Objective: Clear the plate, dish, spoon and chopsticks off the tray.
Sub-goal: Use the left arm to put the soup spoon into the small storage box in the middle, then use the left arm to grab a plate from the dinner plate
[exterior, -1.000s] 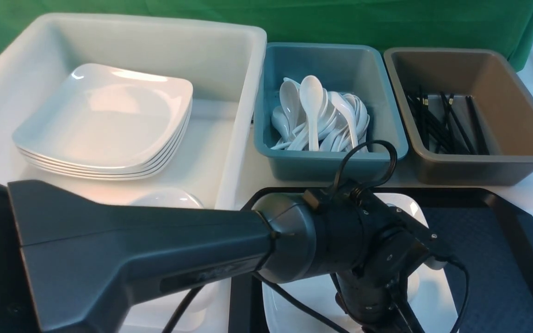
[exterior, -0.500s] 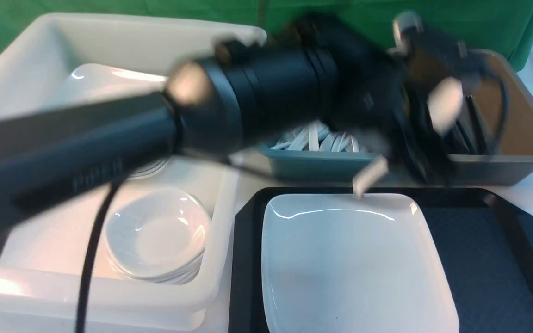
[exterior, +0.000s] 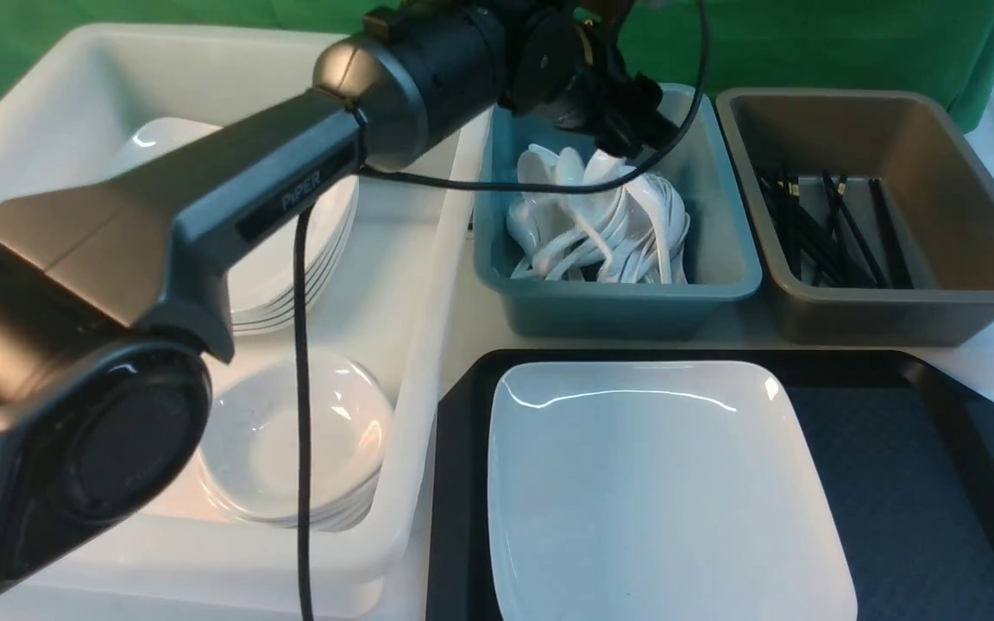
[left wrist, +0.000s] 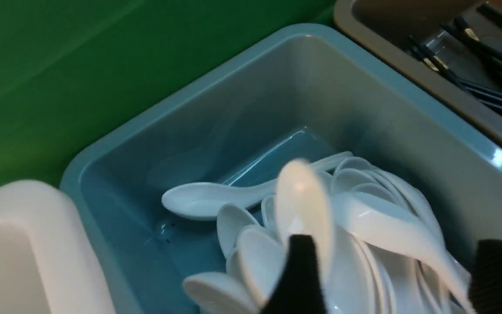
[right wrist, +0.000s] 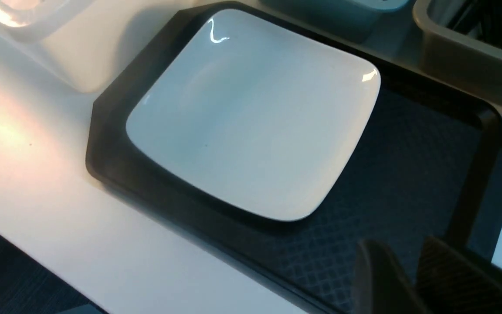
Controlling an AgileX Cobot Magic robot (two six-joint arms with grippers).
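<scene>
Your left hand (left wrist: 397,242) is out over the teal bin (left wrist: 242,87), fingers spread wide. A spoon (left wrist: 303,200) shows as a white blur right at one fingertip (left wrist: 299,261), and I'd say it is loose and dropping onto the pile below, not gripped. Chopsticks (exterior: 825,228) lie in the brown bin (exterior: 885,319), dishes (exterior: 290,440) sit stacked in the tub (exterior: 428,285), and that leaves the plate (exterior: 661,483) as the one piece on the tray (exterior: 911,483). It lies flat on the left half, with its left edge close against the tray's rim and open textured floor on its right. Your right hand (right wrist: 412,270) hovers over that open floor near the plate's corner, fingers drawn nearly together with nothing between them. Now think about the plate: it looks rigid and wide, heavier than anything in those bins, glazed slick, and likely to chip if it knocks the tub wall. Don't go for the middle, since the shallow well gives you nothing to pinch. Take the rim on the right edge, where a finger can get down beside it, one finger under the lip and one on top. Grip deep and firm, because a plate that broad will want to droop and slide out of a shallow pinch. Lift it level and keep it clear of the tabletop (right wrist: 37,183).
</scene>
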